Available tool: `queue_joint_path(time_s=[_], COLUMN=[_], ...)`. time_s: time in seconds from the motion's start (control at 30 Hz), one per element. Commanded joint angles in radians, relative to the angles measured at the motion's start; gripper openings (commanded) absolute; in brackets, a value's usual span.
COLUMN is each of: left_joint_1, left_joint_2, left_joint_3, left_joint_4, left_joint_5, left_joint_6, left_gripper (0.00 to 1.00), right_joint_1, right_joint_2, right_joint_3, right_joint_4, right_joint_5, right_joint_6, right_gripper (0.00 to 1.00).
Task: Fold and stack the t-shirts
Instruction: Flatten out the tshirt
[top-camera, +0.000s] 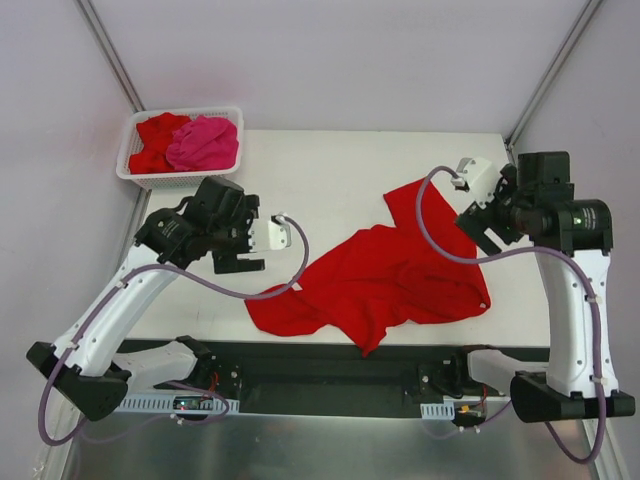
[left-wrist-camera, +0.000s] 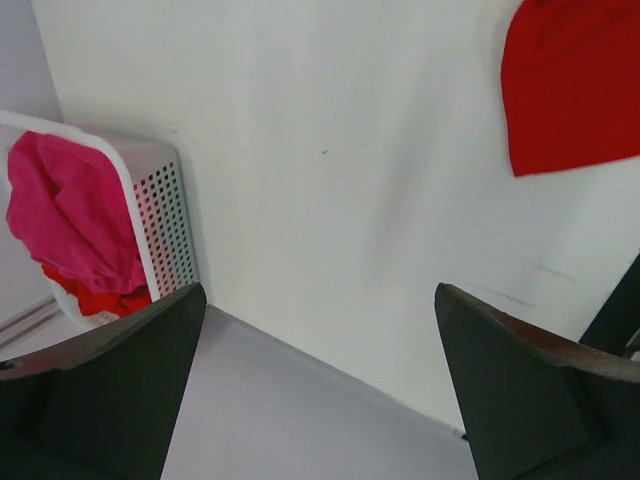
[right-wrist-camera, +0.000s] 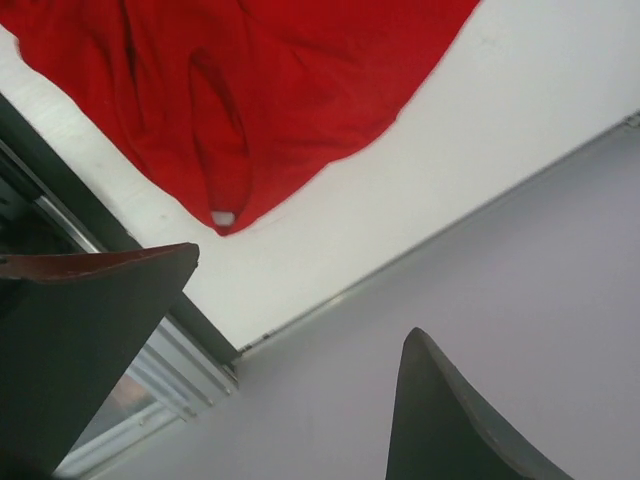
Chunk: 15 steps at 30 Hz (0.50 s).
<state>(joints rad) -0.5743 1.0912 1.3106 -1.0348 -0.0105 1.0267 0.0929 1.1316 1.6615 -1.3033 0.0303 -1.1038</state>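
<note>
A bright red t-shirt (top-camera: 385, 275) lies crumpled and spread across the middle of the white table, reaching its front edge. It also shows in the left wrist view (left-wrist-camera: 570, 85) and the right wrist view (right-wrist-camera: 250, 90). A hot pink t-shirt (top-camera: 203, 142) and another red t-shirt (top-camera: 155, 140) lie bunched in the white lattice basket (top-camera: 150, 180). My left gripper (top-camera: 232, 252) is open and empty, left of the spread shirt and apart from it (left-wrist-camera: 318, 300). My right gripper (top-camera: 480, 228) is open and empty, above the shirt's right side (right-wrist-camera: 302, 292).
The basket stands at the table's far left corner, also in the left wrist view (left-wrist-camera: 165, 215) with the pink shirt (left-wrist-camera: 70, 215) in it. Grey walls close in on both sides. Purple cables hang from both arms over the table (top-camera: 330, 165).
</note>
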Motion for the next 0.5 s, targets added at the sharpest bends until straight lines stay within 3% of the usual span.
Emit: queue_joint_path(time_s=[0.0, 0.2, 0.33, 0.47], left_joint_1=[0.01, 0.01, 0.008, 0.01], left_joint_2=[0.048, 0.203, 0.361, 0.487], left_joint_3=[-0.023, 0.031, 0.151, 0.289], left_joint_4=[0.125, 0.191, 0.243, 0.268], left_joint_5=[0.041, 0.217, 0.354, 0.457], left_joint_6=[-0.146, -0.399, -0.585, -0.7], left_gripper=[0.99, 0.99, 0.96, 0.89], right_joint_1=[-0.004, -0.01, -0.028, -0.082], right_joint_2=[0.023, 0.126, 0.203, 0.348], right_joint_3=[-0.006, -0.032, -0.059, 0.051], right_joint_4=[0.013, 0.002, 0.065, 0.084], right_joint_5=[-0.191, -0.351, -0.246, -0.193], right_joint_6=[0.15, 0.252, 0.295, 0.3], right_gripper=[0.96, 0.97, 0.97, 0.93])
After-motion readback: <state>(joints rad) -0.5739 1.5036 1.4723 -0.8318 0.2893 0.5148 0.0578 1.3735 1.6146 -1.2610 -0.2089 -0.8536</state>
